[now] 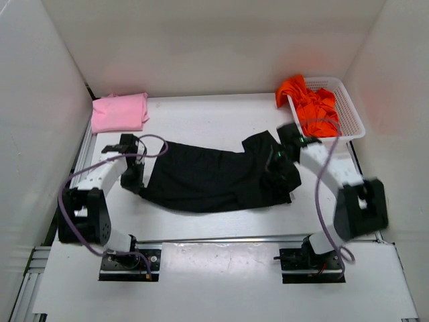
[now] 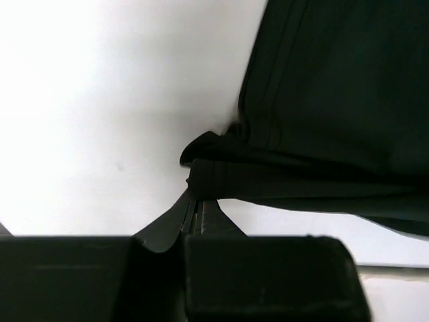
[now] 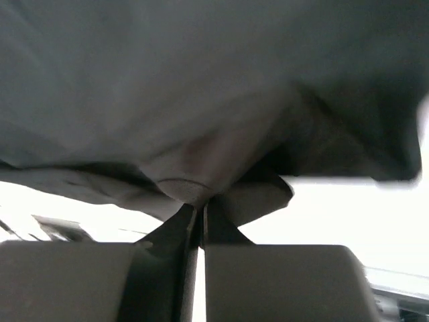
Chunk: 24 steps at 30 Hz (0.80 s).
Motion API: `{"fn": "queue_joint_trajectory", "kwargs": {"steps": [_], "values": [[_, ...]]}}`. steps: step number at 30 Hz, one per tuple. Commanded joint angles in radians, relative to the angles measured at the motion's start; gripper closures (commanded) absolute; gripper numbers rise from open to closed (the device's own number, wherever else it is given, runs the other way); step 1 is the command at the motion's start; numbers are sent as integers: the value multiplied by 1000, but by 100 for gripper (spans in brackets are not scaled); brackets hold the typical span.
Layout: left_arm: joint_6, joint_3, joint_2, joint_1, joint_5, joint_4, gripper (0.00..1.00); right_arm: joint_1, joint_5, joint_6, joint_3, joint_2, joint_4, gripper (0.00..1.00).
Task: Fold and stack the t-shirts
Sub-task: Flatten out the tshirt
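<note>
Left gripper (image 2: 199, 196) is pinched tight on the bunched left edge of the black t-shirt (image 1: 201, 181), and the right gripper (image 3: 201, 204) is pressed together on a fold at its opposite end. Between the 2 grippers the shirt is stretched, creased, over the middle of the table (image 1: 201, 121). The pink t-shirt (image 1: 119, 112) lies folded at the far left corner. The orange-red t-shirt (image 1: 308, 104) is heaped in the white basket (image 1: 353, 114) at far right, hanging over its far-left rim.

On your bench (image 1: 201, 117): first t-shirt (image 1: 119, 112) at the far-left corner; second t-shirt (image 1: 208, 180) across the centre; third t-shirt (image 1: 312, 109) in the basket (image 1: 352, 113), far right.
</note>
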Motion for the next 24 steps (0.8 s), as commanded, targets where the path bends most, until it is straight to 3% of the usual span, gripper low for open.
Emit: {"fn": "queue_joint_trajectory", "kwargs": {"steps": [1, 2, 3, 4, 6, 11, 14, 18, 21, 24], "values": [[0, 178, 97, 2, 17, 41, 90, -17, 0, -98, 366, 264, -67, 92], [0, 209, 129, 2, 26, 31, 90, -17, 0, -108, 443, 407, -126, 66], [0, 237, 160, 2, 26, 31, 90, -27, -25, -118, 510, 472, -153, 53], [0, 283, 216, 2, 26, 9, 90, -28, -39, -134, 623, 526, -176, 49], [0, 308, 257, 2, 46, -10, 90, -28, -48, -134, 676, 594, -195, 45], [0, 247, 222, -8, 68, 10, 90, -28, 61, -134, 488, 386, -69, 43], [0, 226, 199, -8, 87, 10, 90, -28, 76, -134, 384, 294, -20, 52], [0, 205, 199, -8, 98, 10, 90, -28, 49, -132, 344, 307, -20, 68], [0, 205, 199, -8, 108, 10, 90, -28, 26, -122, 307, 358, -20, 68], [0, 194, 189, -8, 108, 10, 90, -28, 56, -92, 296, 390, -20, 62]]}}
